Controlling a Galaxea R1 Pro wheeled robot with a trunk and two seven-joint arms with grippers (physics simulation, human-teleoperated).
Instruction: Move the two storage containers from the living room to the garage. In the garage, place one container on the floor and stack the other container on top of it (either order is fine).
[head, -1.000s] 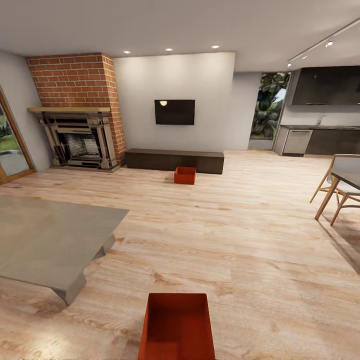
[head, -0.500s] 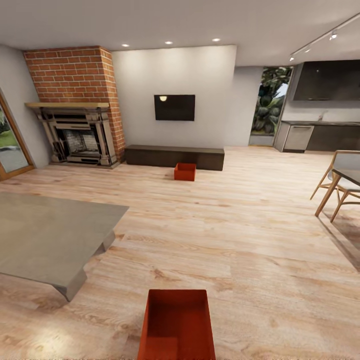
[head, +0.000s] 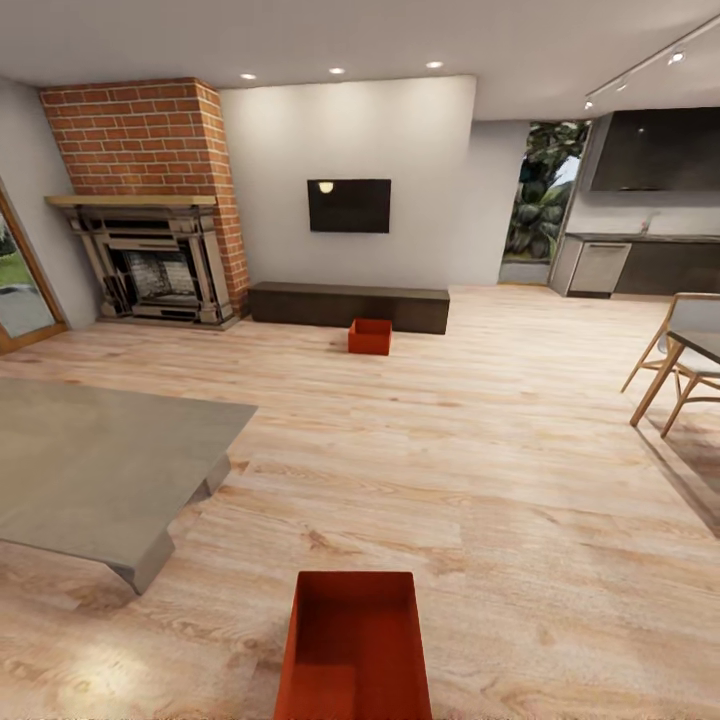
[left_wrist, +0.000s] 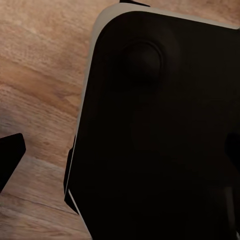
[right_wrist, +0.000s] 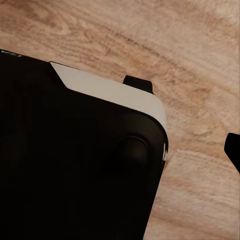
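Two orange-red storage containers stand on the light wood floor of the living room in the head view. One open container (head: 355, 645) lies close in front of me, cut by the picture's lower edge. The other container (head: 370, 337) sits far off, just in front of the long dark bench (head: 348, 305). My left gripper (left_wrist: 120, 155) hangs over the wood planks beside my black base, one black fingertip (left_wrist: 11, 156) at the frame's edge, fingers wide apart and empty. My right gripper (right_wrist: 150, 150) is the same, with a fingertip (right_wrist: 233, 148) at the edge. The garage is out of view.
A low grey table (head: 95, 470) stands at the left, near the close container. A brick fireplace (head: 150, 210) and a wall TV (head: 349, 205) are at the back. Wooden chairs and a table (head: 680, 365) stand at the right, with a kitchen counter (head: 640, 265) behind them.
The whole head picture has shifted a little, with the room's far wall and the near container sliding up: the camera has moved. Neither container has moved on the floor.
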